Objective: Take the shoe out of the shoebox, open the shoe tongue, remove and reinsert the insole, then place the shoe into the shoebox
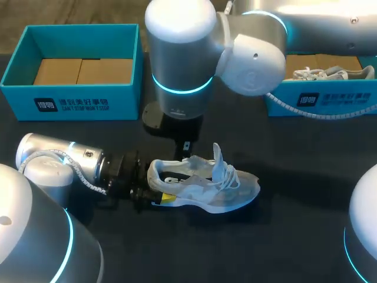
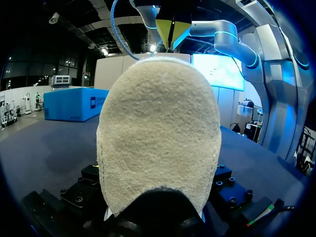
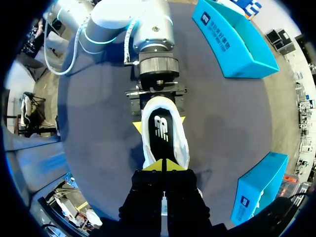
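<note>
1 shoe (image 1: 206,186): L claw (image 3: 159,123) horiz., clamping heel; R claw (image 3: 163,166) vertical above, closed.

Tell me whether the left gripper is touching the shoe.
Touching. Right wrist view: the left gripper clamps the shoe at its heel, yellow tips either side.

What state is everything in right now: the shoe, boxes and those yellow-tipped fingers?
Shoe: out of its box, upright, heel gripped.
Insole: inside the shoe.
Left gripper: fingers shut on the heel.
Right gripper: fingers shut, above the shoe's opening.
Left shoebox: open, no shoe.
Right shoebox: open, holds another shoe.
</note>
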